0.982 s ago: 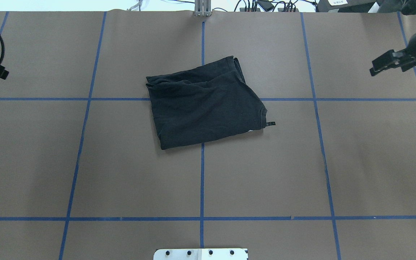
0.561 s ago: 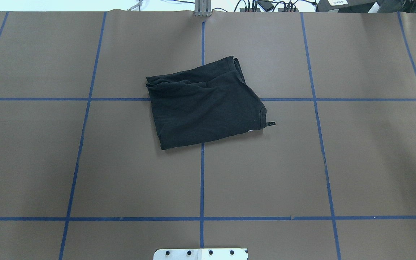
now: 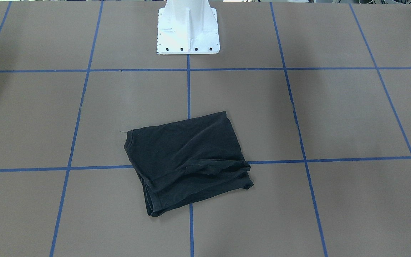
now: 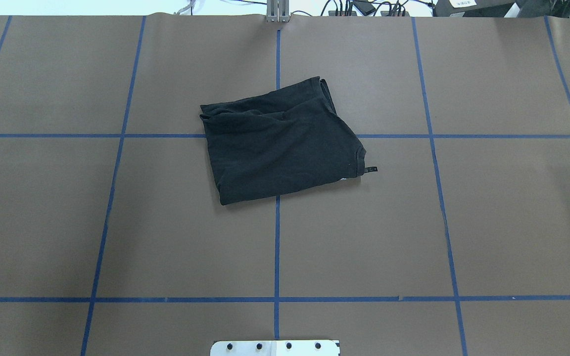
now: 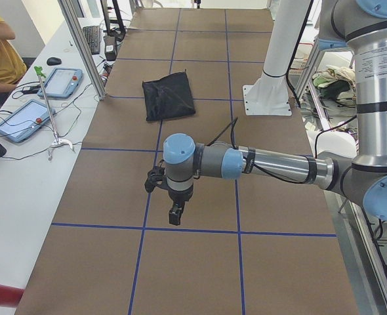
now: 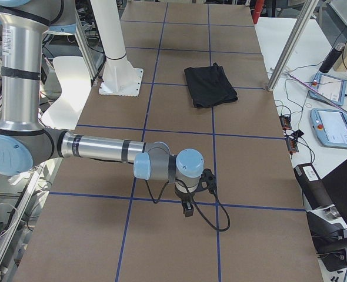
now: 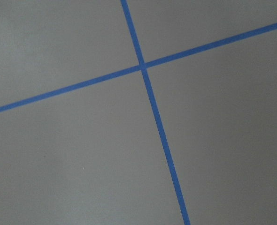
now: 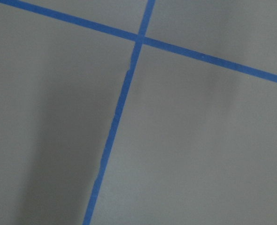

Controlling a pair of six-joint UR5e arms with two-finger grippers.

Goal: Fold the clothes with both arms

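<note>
1. The left gripper hangs from the near arm in the left side view and points down at the table. Nothing hangs from it, but I cannot tell whether its jaws are apart or together.
2. The right gripper hangs the same way in the right side view, with nothing in it. Its jaw state I also cannot tell.
3. Both wrist cameras show only the brown table cover and a crossing of the blue tape lines, so no cloth lies under either gripper.
4. The T-shirt lies near the middle of the table, over a tape crossing and well apart from both grippers. It is folded into a compact, slightly crooked packet with the plain black side up. The collar is at the corner toward the robot's right.
5. I judge the cloth to be light, soft and limp, so the layers can slide or fall open when lifted. It is best taken at two corners of one edge, with every layer pinched together.
</note>
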